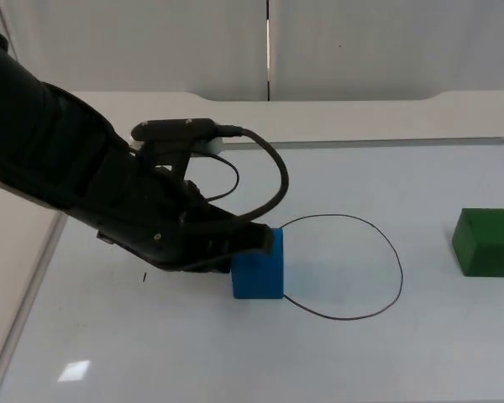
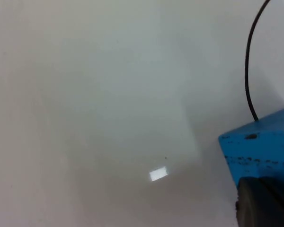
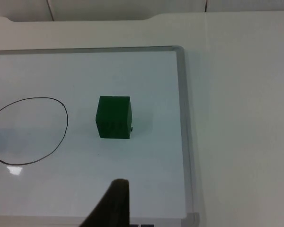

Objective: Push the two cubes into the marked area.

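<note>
A blue cube stands on the left edge of the black outlined oval drawn on the white board. My left gripper presses against the cube's left upper side; in the left wrist view the blue cube is right up against the gripper, with the oval's line beyond it. A green cube sits outside the oval, far to the right. In the right wrist view my right gripper hangs well back from the green cube, apart from it, and waits.
The board's raised grey frame runs close to the right of the green cube. A white table ledge lies behind the board. Bare board lies between the oval and the green cube.
</note>
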